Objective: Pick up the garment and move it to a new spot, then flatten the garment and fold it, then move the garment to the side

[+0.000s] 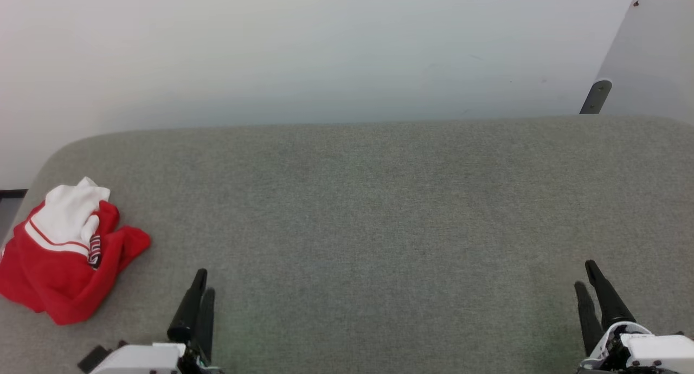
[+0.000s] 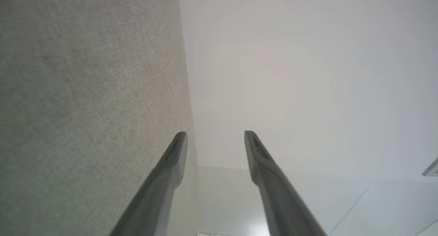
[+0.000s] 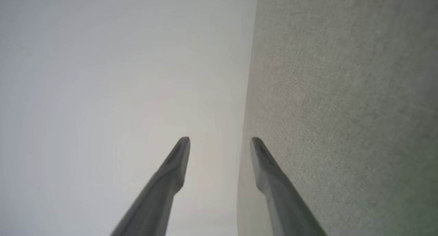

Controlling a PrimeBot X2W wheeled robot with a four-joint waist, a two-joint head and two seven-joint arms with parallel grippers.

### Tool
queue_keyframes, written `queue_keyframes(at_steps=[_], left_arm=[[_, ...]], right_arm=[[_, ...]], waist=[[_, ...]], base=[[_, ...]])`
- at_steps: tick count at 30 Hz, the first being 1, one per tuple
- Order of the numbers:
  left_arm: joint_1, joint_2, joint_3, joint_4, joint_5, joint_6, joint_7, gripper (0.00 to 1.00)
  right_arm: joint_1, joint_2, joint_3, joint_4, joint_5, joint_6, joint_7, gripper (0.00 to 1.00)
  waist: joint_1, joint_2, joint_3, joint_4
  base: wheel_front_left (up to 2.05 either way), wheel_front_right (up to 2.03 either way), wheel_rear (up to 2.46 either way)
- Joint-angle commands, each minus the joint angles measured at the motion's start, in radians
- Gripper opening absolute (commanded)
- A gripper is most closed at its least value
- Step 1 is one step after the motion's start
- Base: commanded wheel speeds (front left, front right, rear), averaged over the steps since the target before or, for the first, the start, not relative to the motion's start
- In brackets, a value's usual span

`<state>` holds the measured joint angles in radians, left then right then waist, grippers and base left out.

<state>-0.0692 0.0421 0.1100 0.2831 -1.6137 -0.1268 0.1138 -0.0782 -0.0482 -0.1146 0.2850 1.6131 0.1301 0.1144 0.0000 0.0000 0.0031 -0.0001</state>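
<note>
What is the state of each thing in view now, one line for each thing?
garment: crumpled in a heap, lying near the left end of the table, not held.
left gripper: open, nothing between its fingers.
right gripper: open, nothing between its fingers.

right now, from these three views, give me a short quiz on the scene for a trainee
1. True or false: the garment lies spread flat.
2. Where on the grey surface is it, in the head view? A) left end B) middle C) right end
3. Fill in: the jaws of the left gripper and the right gripper stand ___, holding nothing.
Key: 1 false, it is a crumpled heap; 2 A; 3 open.
</note>
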Motion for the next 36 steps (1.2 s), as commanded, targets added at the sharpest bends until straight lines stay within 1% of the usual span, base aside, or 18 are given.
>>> queue_keyframes(at_steps=[1,8,13,20,24,28,34,36], left_arm=[[-0.013,0.004,0.0,-0.012,0.009,0.0,-0.01,1.0],[-0.019,0.011,-0.008,-0.017,0.066,-0.001,-0.047,1.0],[-0.021,0.011,0.003,-0.025,0.152,-0.001,-0.07,1.0],[-0.018,0.007,0.011,-0.038,0.316,0.002,-0.101,1.0],[-0.018,0.006,0.012,-0.048,0.4,0.005,-0.118,1.0],[-0.015,0.006,0.007,-0.058,0.495,0.018,-0.134,1.0],[-0.008,0.006,-0.01,-0.075,0.594,0.038,-0.157,1.0],[-0.007,0.006,-0.014,-0.077,0.613,0.04,-0.16,1.0]], right_arm=[[-0.015,-0.001,0.003,-0.011,0.0,0.0,-0.005,1.0],[-0.037,-0.009,0.017,-0.011,-0.021,0.0,-0.032,1.0],[-0.05,-0.028,0.045,-0.004,-0.086,0.0,-0.066,1.0],[-0.069,-0.042,0.078,0.003,-0.175,0.0,-0.101,1.0],[-0.079,-0.054,0.091,0.002,-0.26,0.0,-0.118,1.0],[-0.082,-0.061,0.102,-0.003,-0.358,0.0,-0.134,1.0],[-0.082,-0.069,0.121,-0.006,-0.512,0.0,-0.157,1.0],[-0.082,-0.07,0.124,-0.007,-0.533,0.0,-0.161,1.0]], waist=[[0.0,0.0,0.0,0.0],[0.0,0.0,0.0,0.001],[0.0,0.0,0.0,0.002],[0.0,0.0,0.001,0.003],[0.0,0.0,0.002,0.004],[0.0,0.0,0.003,0.005],[0.0,0.0,0.004,0.007],[0.0,0.0,0.004,0.008]], base=[[0.0,0.0,0.0],[0.0,0.0,0.0],[0.0,0.0,0.0],[0.0,0.0,0.0],[0.0,0.0,0.0],[0.0,0.0,0.0],[0.0,0.0,0.0],[0.0,0.0,0.0]])
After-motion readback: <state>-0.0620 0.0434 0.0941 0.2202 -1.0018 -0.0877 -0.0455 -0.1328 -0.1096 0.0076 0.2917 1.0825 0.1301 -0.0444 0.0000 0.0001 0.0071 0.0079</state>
